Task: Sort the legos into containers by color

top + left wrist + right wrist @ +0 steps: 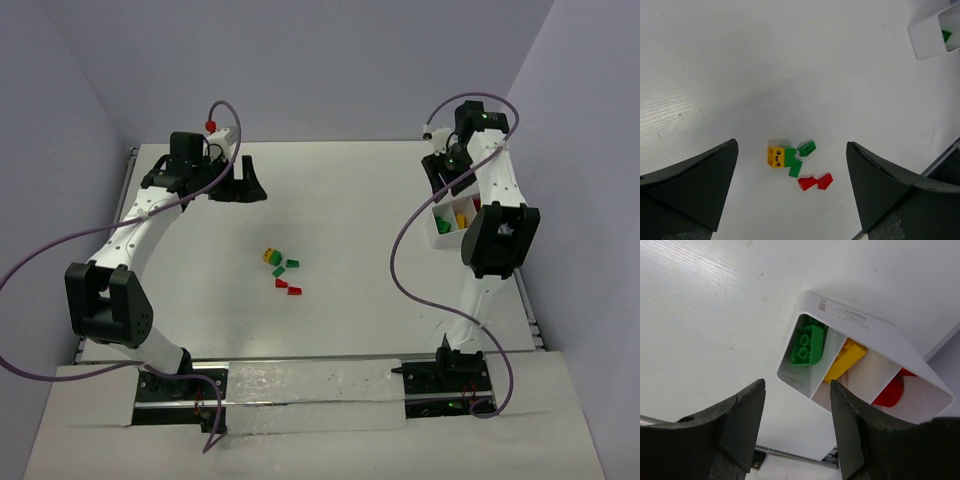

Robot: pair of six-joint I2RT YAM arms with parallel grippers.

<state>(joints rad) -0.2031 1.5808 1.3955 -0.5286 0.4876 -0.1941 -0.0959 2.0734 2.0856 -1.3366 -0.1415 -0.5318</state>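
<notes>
The right gripper [796,390] hangs over the white tray [840,315], its fingers spread and holding nothing. In the tray lie a green brick [806,345], a yellow brick [845,360] and a red brick [890,390], each in its own compartment. The left gripper [791,145] is spread wide too and empty. The loose bricks [795,167] lie at the middle of the table [790,50], well apart from the tray

Tray [934,31] clipped at the left wrist view's top corner; red brick [891,391] half tucked behind the right gripper [796,383].
</notes>
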